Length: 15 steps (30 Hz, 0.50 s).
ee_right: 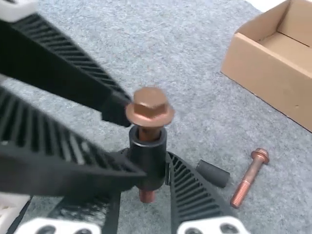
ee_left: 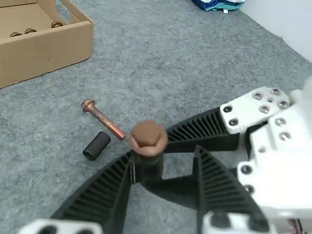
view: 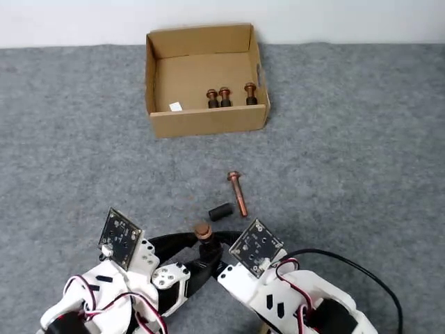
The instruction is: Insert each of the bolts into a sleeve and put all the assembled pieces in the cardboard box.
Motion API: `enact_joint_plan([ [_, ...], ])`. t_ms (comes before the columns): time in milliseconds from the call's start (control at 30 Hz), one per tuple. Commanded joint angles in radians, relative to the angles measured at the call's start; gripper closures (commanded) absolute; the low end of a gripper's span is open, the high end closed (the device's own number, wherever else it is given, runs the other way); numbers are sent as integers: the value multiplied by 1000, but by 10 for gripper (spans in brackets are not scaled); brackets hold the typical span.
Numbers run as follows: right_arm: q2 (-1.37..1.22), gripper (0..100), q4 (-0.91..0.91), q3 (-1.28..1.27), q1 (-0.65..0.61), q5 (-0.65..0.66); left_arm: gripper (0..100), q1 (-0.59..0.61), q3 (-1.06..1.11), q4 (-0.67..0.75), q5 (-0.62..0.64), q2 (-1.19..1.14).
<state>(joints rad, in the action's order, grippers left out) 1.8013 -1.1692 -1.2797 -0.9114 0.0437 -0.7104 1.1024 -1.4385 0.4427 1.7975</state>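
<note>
Left tool [ee_left: 165, 157]: fingers apart, one touching sleeve [ee_right: 148, 148]. Bolt [ee_right: 149, 106] stands through it, upright, near centre. Right tool [ee_right: 148, 168] clamped on sleeve. Likely stiff, smooth, slippery; hold sleeve mid-body so bolt stays in. Farther, slightly right: loose sleeve [view: 221, 211], loose bolt [view: 238, 195]. Box [view: 208, 122] far.

Cardboard box [view: 205, 122] far centre, three sleeved bolts [view: 224, 97] standing along its near wall. Loose bolt [view: 238, 193] lies mid-carpet, loose sleeve [view: 221, 211] just left of it. Near edge: left arm [view: 122, 275] and right arm [view: 278, 278] meet at upright bolt [view: 202, 230].
</note>
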Motion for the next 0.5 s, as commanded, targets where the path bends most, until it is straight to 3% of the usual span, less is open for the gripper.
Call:
enact_joint_plan([
  [0, 8, 990, 25, 12, 22, 5, 823, 66, -45, -2, -31, -12],
  [200, 8, 990, 25, 3, 22, 6, 822, 187, -67, 18, -95, -12],
  [467, 8, 990, 25, 3, 24, 6, 867, 206, -177, 49, -83, -12],
])
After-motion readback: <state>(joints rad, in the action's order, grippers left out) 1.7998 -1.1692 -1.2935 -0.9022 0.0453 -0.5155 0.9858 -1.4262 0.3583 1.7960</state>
